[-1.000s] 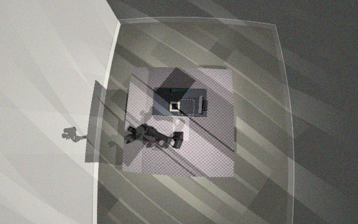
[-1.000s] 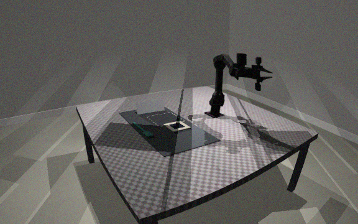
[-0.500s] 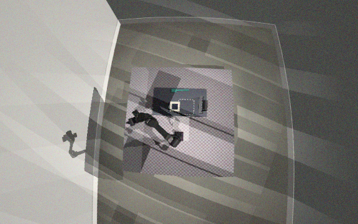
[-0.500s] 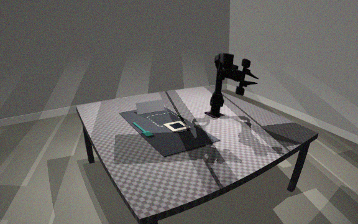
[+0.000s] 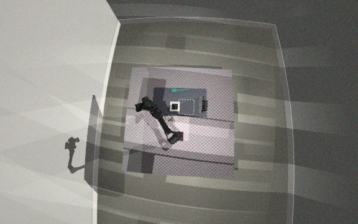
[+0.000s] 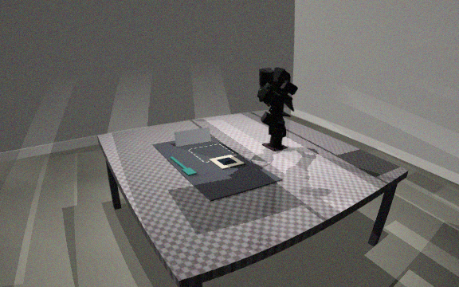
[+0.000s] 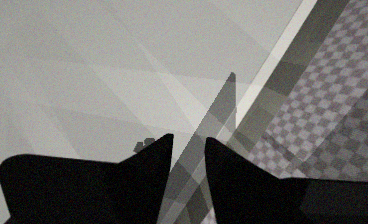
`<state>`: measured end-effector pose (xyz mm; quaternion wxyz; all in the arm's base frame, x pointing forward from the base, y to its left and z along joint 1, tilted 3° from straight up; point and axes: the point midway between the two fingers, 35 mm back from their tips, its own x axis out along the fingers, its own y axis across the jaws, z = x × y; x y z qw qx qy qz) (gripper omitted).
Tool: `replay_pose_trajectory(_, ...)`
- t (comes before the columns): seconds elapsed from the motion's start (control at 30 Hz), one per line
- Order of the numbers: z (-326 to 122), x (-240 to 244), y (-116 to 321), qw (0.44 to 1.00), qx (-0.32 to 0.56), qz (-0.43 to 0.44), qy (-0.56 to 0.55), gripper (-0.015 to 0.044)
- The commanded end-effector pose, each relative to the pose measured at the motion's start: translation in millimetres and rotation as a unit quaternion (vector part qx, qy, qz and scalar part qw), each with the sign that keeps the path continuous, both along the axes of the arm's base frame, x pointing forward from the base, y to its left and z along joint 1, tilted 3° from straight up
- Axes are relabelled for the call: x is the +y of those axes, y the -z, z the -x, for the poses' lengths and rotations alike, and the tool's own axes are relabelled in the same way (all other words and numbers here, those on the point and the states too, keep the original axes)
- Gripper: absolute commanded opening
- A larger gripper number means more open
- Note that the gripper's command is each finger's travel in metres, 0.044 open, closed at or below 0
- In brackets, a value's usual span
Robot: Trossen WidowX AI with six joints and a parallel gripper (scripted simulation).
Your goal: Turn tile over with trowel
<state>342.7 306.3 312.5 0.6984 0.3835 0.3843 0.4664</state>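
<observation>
A teal trowel [image 5: 179, 90] [image 6: 182, 165] lies flat on the dark mat [image 5: 197, 93] [image 6: 229, 183], apart from the tile. The cream tile [image 5: 174, 106] [image 6: 226, 161] lies on the mat with its dark square mark facing up, just outside one end of the dashed outline [image 5: 186, 99] [image 6: 209, 145]. My gripper [image 5: 139, 107] [image 6: 275, 77] [image 7: 189, 142] is raised high above the table, off the mat's edge and away from the trowel and tile. In the wrist view its fingers stand close together with nothing between them, facing the wall and floor.
The checkered table [image 5: 197, 149] [image 6: 233, 223] carries the mat. A grey upright block [image 5: 203, 104] [image 6: 192, 136] stands at the mat's end beyond the outline. The arm's base [image 5: 176, 137] [image 6: 275, 145] stands on the table beside the mat.
</observation>
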Motion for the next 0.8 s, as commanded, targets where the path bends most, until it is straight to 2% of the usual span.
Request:
replay_pose_trajectory(0.0,-26,-25,7,0.999,-0.013,0.026,0.046,0.0100)
replay_pose_trajectory(0.33,-80,-94,32,0.984,-0.019,0.094,0.148,0.0100)
replay_pose_trajectory(0.77,-139,-252,88,0.924,-0.009,0.266,0.273,0.0100)
